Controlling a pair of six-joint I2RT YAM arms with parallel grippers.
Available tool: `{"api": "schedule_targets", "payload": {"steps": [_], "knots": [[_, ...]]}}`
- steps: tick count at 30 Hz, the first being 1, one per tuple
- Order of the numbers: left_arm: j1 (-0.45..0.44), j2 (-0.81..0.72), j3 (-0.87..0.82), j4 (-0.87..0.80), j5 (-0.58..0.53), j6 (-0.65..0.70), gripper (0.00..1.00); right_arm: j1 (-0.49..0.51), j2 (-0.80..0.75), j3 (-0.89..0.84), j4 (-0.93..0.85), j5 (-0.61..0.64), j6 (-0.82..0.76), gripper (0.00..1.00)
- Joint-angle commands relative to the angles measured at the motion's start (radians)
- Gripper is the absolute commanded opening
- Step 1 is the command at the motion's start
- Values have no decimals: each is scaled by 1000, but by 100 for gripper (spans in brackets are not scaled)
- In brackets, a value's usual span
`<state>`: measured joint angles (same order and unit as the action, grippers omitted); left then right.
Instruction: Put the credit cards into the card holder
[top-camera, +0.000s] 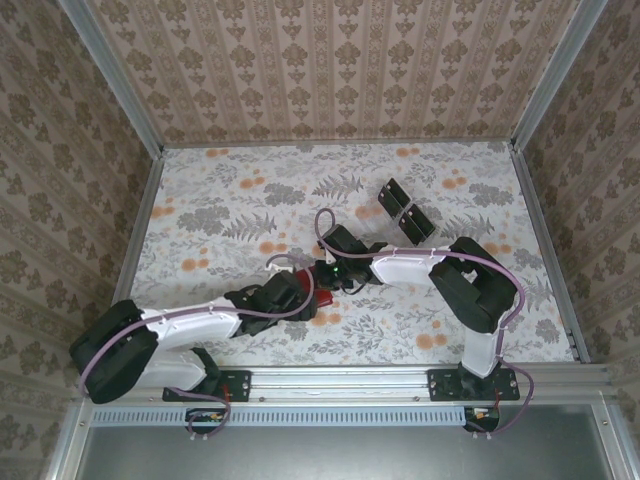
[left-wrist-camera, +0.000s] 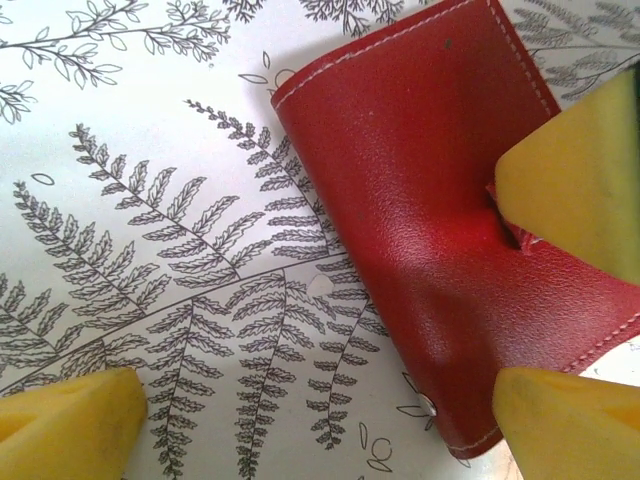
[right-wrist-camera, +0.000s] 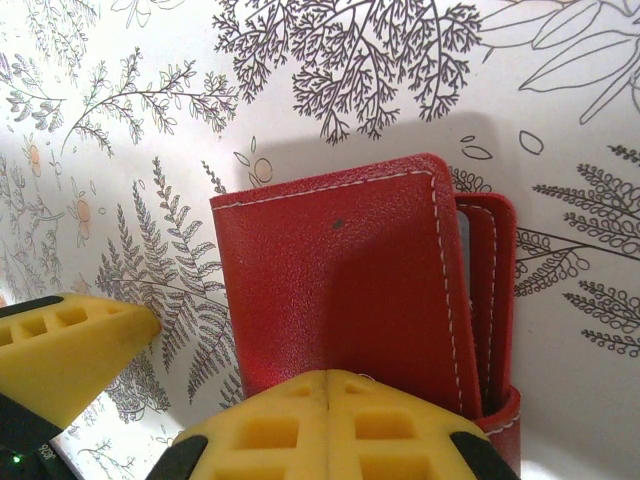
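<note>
Card holder (top-camera: 325, 298): red, with pale stitching along its edges. It is held a little above the table (top-camera: 200, 200), about midway across and toward the near edge, between the two wrists. It is folded over, and in the right wrist view an inner flap shows past one side. A metal snap (left-wrist-camera: 428, 404) sits by one corner. Right gripper (right-wrist-camera: 328, 385): clenched, yellow fingertips pressed together. Its tip pinches the holder's cover, which creases there in the left wrist view. Left gripper (left-wrist-camera: 320, 420): released, jaws spread wide astride the holder, one finger (left-wrist-camera: 70, 415) over bare table, the other at the snap corner; contact cannot be told. Cards (top-camera: 417, 224): dark, flat, lying close together farther back and to the right, well apart from the holder and both grippers. Table: pale floral print. Walls (top-camera: 330, 60): patterned, on three sides.
</note>
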<state>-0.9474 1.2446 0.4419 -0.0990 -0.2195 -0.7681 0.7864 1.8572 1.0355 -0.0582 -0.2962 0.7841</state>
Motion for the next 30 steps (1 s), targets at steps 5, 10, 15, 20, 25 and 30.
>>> {"api": "schedule_targets", "payload": {"steps": [5, 10, 15, 20, 25, 30], "knots": [[124, -118, -13, -97, 8, -21, 100, 12, 16, -12, -90, 10, -24, 0], [226, -129, 13, -78, 44, 34, 100, 10, 4, -8, -82, -10, -21, 0], [282, -44, 70, -58, 86, 100, 100, 11, -3, -14, -64, -22, -10, 0], [295, 38, 116, -26, 109, 152, 100, 11, -8, -11, -61, -23, -8, 0], [294, 87, 131, 8, 123, 168, 100, 10, -4, -10, -58, -24, -6, 0], [294, 130, 135, 33, 135, 173, 100, 10, -3, -10, -57, -24, -6, 0]]}}
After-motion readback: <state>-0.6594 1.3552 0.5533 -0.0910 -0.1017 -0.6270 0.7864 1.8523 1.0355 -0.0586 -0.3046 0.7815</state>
